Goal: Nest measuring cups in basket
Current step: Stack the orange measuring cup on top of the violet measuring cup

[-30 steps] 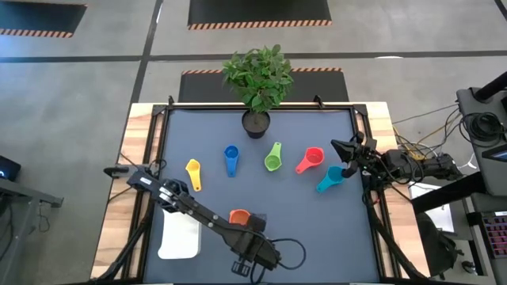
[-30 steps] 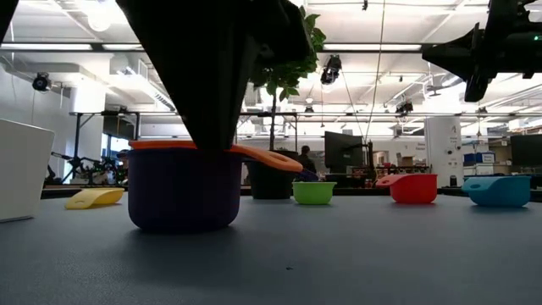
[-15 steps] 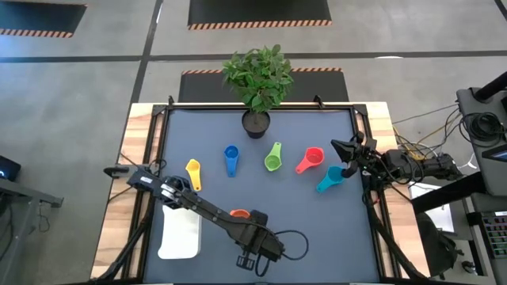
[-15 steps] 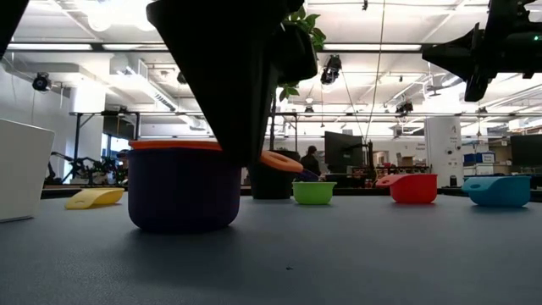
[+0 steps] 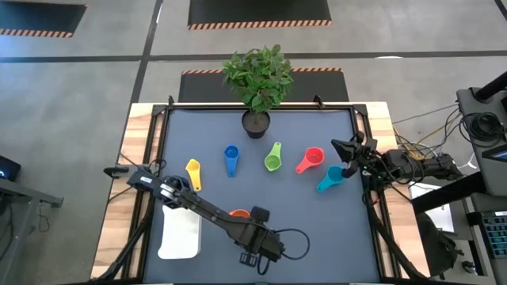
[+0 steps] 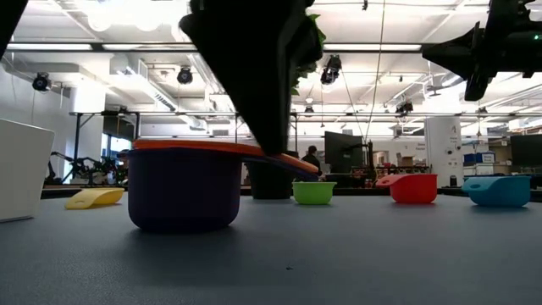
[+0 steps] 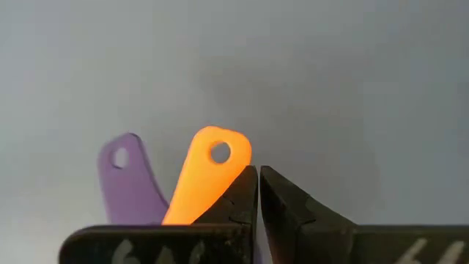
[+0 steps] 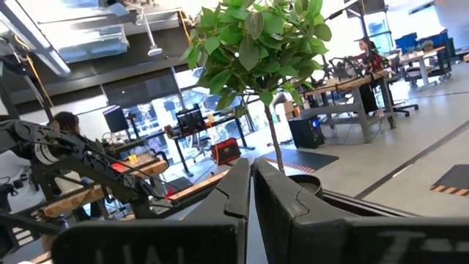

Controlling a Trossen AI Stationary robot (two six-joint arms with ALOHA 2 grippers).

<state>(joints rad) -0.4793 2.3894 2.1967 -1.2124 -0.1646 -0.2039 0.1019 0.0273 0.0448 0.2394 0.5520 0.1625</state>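
Since a second ago our left gripper (image 5: 258, 214) has slid rightward off the orange cup (image 5: 238, 214), and from table height its dark bulk now hangs over that cup's handle rather than over the bowl. Its fingers (image 7: 242, 198) are pressed together with nothing between them, just beside the orange handle in the left wrist view. We see the orange cup sitting nested inside the purple cup (image 6: 184, 190), both handles fanned apart. To their left lies the white basket (image 5: 181, 237), apart from them. Farther back stand the yellow cup (image 5: 193, 173), blue cup (image 5: 230, 158), green cup (image 5: 273, 157), red-pink cup (image 5: 310, 160) and teal cup (image 5: 330, 178), spread across the mat. Our right gripper (image 5: 342, 149) waits at the right edge, fingers closed and empty, near the teal cup.
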